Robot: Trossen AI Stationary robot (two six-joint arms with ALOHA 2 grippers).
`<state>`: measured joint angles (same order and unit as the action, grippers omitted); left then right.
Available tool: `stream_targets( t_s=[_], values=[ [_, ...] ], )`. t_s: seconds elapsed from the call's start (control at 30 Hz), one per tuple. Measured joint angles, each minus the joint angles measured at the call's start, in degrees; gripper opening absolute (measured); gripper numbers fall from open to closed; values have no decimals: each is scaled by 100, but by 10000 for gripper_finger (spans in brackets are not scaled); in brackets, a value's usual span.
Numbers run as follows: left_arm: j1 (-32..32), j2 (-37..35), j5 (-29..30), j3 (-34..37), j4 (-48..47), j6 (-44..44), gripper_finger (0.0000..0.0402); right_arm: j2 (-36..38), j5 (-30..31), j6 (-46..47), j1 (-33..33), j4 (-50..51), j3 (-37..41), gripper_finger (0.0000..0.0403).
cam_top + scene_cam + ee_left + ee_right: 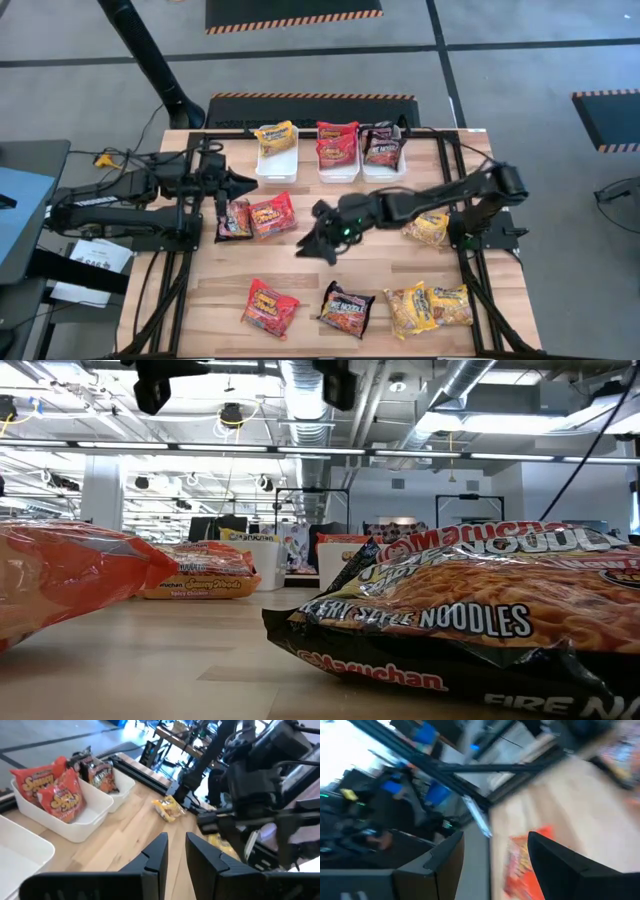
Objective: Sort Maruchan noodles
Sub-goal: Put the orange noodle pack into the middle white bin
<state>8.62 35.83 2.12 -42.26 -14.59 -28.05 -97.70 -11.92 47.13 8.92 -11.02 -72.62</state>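
Pale wood is forming the table top (350, 270), framed by black rails. Starting at the left of the high view, the left gripper (243, 183) is hanging over the table's left side, just behind a dark packet (234, 219) and a red packet (272, 214) lying side by side. In the left wrist view its fingers (159, 851) are standing only a narrow gap apart and holding nothing.

Behind them, at the table's far edge, three white bins are sitting in a row: the left bin (277, 166) is holding a yellow packet (276, 136), the middle bin (338, 170) is holding red packets (337, 143), and the right bin (385, 167) is holding dark packets (382, 145).

Near the front edge, a second red packet (269, 306) is lying left of a second dark packet (346, 309).

The right gripper (318, 235) is reaching across to the middle of the table, just right of the first red packet. In the right wrist view its fingers (445, 855) are spread wide with nothing between them, a red packet showing beyond them.

Further right, a lone yellow packet (428, 227) is lying beside the right arm, and two more yellow packets (430, 306) are lying together at the front right.
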Motion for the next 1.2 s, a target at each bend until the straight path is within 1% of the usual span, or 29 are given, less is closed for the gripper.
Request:
stream_targets(
  t_s=[0.13, 0.27, 0.47, 0.57, 0.7, 0.83, 0.9, 1.07, 1.2],
  values=[
    [0, 24, -149, 0, -191, 39, 55, -463, 2, 107, 217, -727, 0, 244],
    [0, 18, -167, 0, -369, 39, 55, -874, 14, 241, 375, -1232, -5, 244],
    [0, 11, -167, 0, -513, -56, 55, -1488, 136, 299, 553, -1215, -171, 244],
    [0, 13, -165, 0, -593, -65, 55, -1868, 137, 297, 621, -1322, -519, 244],
    [0, 12, -164, 0, -591, -102, 55, -2305, 138, 201, 654, -1101, -989, 244],
    [0, 11, -163, 0, -625, -164, 55, -2530, 150, -13, 645, -474, -1474, 244],
    [0, 13, -161, 0, -659, -166, 55, -2544, 154, -99, 635, 29, -1623, 244],
    [0, 11, -148, 0, -760, -177, 55, -2545, 306, -262, 630, 619, -1729, 244],
    [0, 11, -148, 0, -793, -177, 55, -2547, 333, -267, 634, 660, -1723, 244]
  ],
)
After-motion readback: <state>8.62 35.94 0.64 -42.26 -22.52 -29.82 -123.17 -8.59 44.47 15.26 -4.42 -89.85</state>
